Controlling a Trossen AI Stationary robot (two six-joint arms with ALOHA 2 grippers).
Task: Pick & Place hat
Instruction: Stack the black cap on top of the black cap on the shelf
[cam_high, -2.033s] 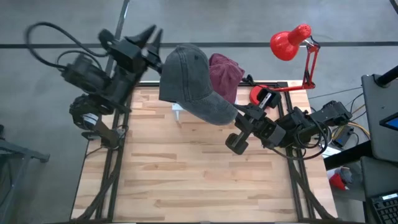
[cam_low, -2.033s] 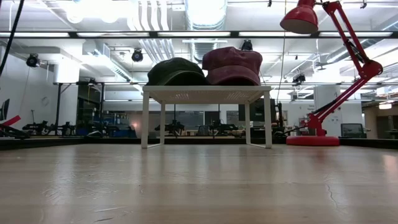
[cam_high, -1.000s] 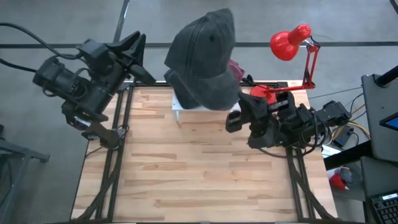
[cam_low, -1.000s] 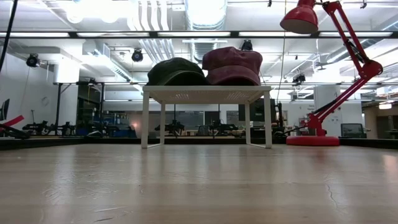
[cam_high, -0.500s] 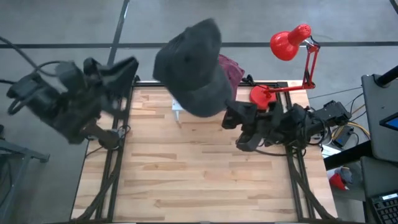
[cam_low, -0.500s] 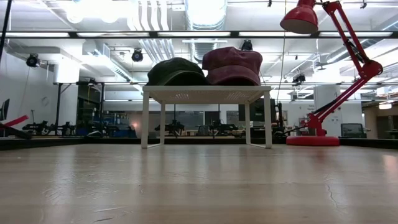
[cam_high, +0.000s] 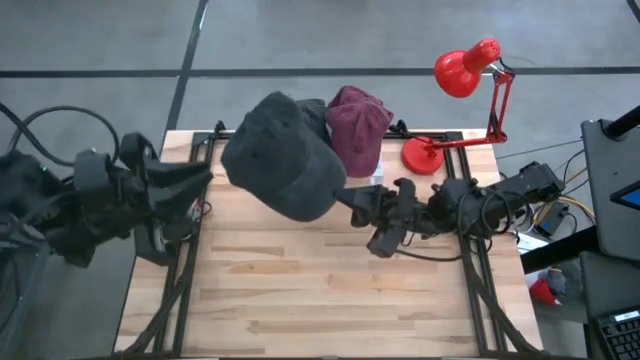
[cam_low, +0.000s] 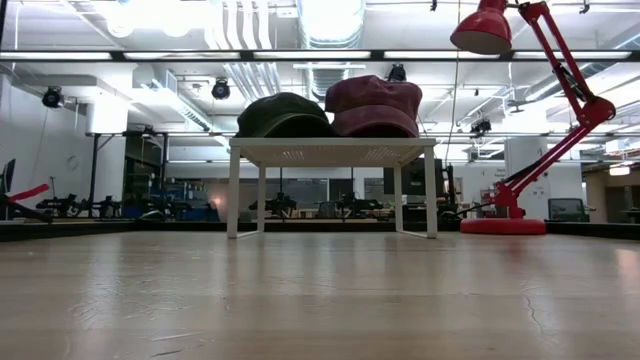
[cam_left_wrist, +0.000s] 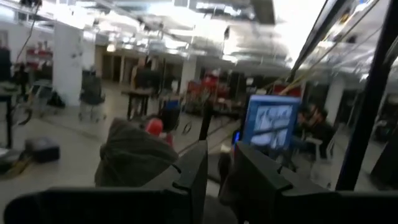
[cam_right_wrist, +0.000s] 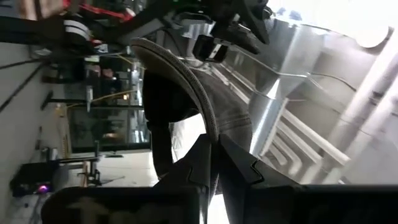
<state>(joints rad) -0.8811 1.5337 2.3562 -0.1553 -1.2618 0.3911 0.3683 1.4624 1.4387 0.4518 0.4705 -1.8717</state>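
While hanging high over the table (cam_high: 300, 300):
grey hat (cam_high: 280, 165): dangling by its brim
right gripper (cam_high: 345, 200): pinching that brim tight
left gripper (cam_high: 195, 175): fingers parted, gripping nothing

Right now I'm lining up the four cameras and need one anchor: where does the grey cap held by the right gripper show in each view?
High view: the grey cap hangs over the table's far left part, pinched by the right gripper.
Low view: not in it; only two other caps on the small white table.
Left wrist view: left of centre.
Right wrist view: brim edge-on, centre.
Shared landmark: the red lamp.
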